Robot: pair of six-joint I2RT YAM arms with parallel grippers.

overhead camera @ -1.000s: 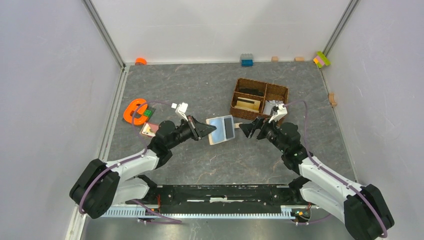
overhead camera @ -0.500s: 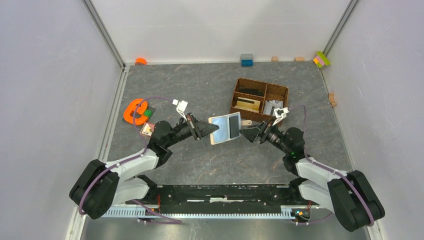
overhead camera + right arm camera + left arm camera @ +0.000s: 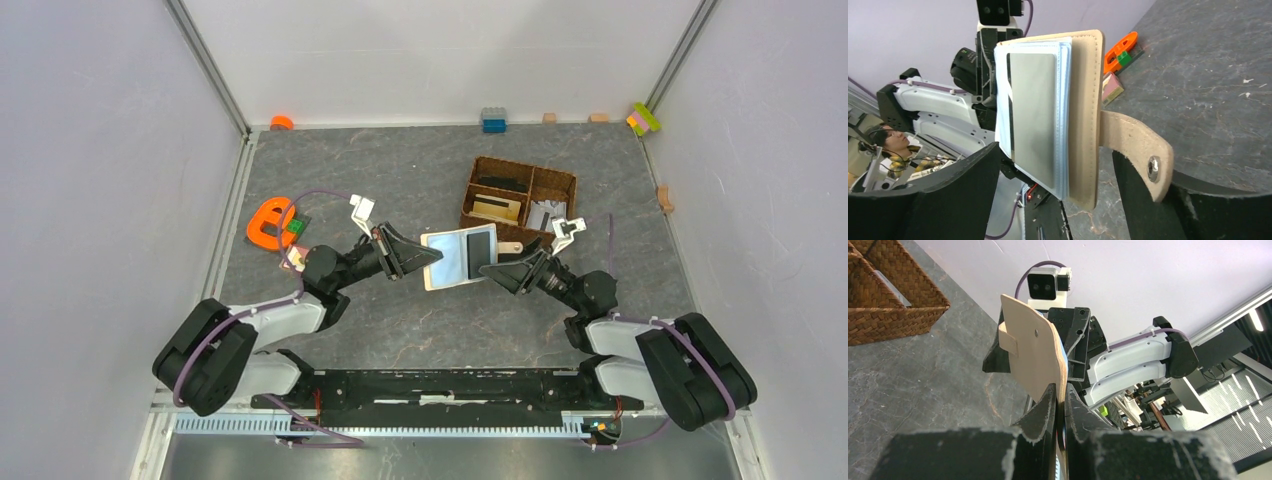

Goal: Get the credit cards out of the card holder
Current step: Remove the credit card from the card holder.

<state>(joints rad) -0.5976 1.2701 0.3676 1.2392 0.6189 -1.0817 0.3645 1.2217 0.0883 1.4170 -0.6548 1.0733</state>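
Black fingers of the left gripper (image 3: 426, 258) are squeezed nearly closed on the left edge of the card holder (image 3: 460, 255). It holds the card holder up off the table – the left wrist view shows the beige edge pinched tight between the two fingers (image 3: 1048, 400). The right gripper (image 3: 497, 270) is spread wide and holds nothing. In its own wrist view one finger (image 3: 953, 190) is on each side of the card holder. I cannot tell if they touch it.

The table (image 3: 400, 170) is dark grey with pale streaks like stone. At the left lies an orange toy (image 3: 268, 222), and just beside it, by the left arm, a small pinkish box (image 3: 1111, 89). On the right, past the card holder, stands a brown wicker basket (image 3: 520, 195) with a few things inside it. Pale walls close in three sides of the table. Small blocks sit along the far wall – one is a blue block (image 3: 493, 120).

The card holder is open. Its shiny sleeves (image 3: 1033, 115) face up and toward the right gripper, and its beige back faces the left arm. Its long side runs from left to right between the two arms. Its little tab (image 3: 1135, 145) sticks out on the right, toward the wicker basket.
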